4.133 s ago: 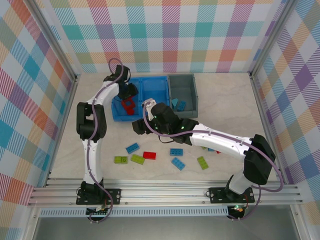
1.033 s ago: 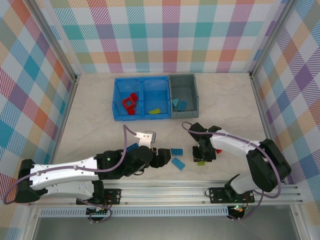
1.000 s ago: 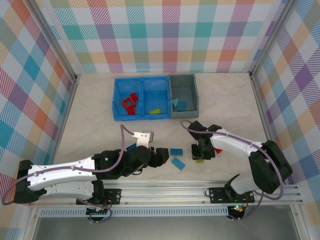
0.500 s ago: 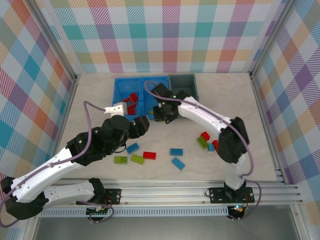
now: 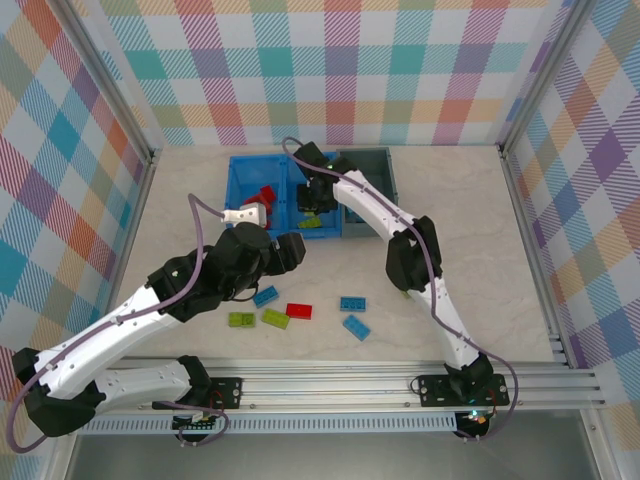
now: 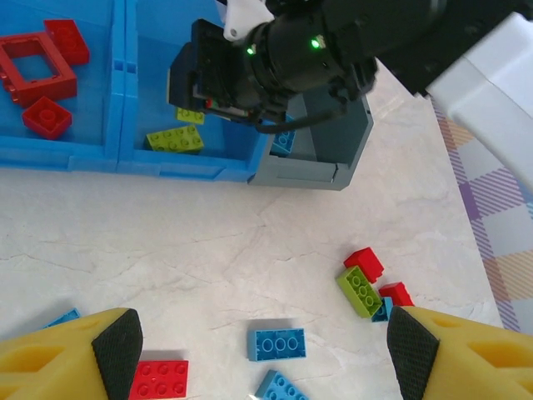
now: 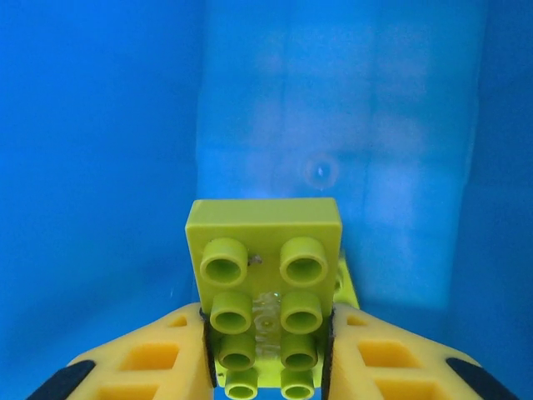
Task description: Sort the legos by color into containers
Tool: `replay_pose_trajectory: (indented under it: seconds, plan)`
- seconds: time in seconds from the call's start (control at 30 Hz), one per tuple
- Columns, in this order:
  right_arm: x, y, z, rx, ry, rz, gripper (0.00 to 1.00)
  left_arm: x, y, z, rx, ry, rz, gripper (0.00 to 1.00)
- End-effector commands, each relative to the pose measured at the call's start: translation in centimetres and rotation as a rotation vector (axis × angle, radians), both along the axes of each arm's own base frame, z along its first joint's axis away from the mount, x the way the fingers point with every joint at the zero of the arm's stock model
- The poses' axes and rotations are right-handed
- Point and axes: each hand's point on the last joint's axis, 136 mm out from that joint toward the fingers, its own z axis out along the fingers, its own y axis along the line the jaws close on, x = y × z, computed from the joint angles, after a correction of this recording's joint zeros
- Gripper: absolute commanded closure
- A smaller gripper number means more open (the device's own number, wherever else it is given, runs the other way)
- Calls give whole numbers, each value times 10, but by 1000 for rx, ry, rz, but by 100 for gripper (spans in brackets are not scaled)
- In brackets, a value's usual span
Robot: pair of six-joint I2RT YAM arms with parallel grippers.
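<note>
Studs face my right wrist camera: a lime green brick is clamped in my right tool, with blue plastic behind it. The overhead view places that tool above the right compartment of the blue bin, where another lime piece lies. My left tool hangs above the worktop, jaws wide apart and holding nothing. Its camera picks out the red frame in the left compartment, the grey bin, and a loose red brick and blue brick.
</note>
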Motion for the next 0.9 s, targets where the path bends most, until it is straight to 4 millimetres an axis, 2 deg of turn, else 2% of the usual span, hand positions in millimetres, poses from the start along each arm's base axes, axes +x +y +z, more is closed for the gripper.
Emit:
replay_pose_trajectory:
  seconds: [0.0,0.17,0.27,0.47,0.67,0.73,0.83,0.87]
  plan:
    - [-4,7,-5,24,53,27,67,3,-1,9,-14,-22,-7,21]
    - [-3,9,-7,45,68,38,59,1,0,7,-26,-20,-4,21]
    - [-3,12,8,68,45,52,51,1,2,6,-17,-18,-2,21]
    - [-10,19,63,115,-46,79,48,0,7,2,9,-2,14,21]
    - [-29,6,131,89,-184,67,51,-5,23,-6,59,58,51,21]
    - [-42,-3,153,91,-238,67,51,-8,25,-19,70,121,47,21]
    - [-71,-25,169,121,-282,60,51,-15,16,-45,97,212,1,21]
    - [-82,-34,167,125,-282,55,51,-18,11,-55,104,239,-22,21]
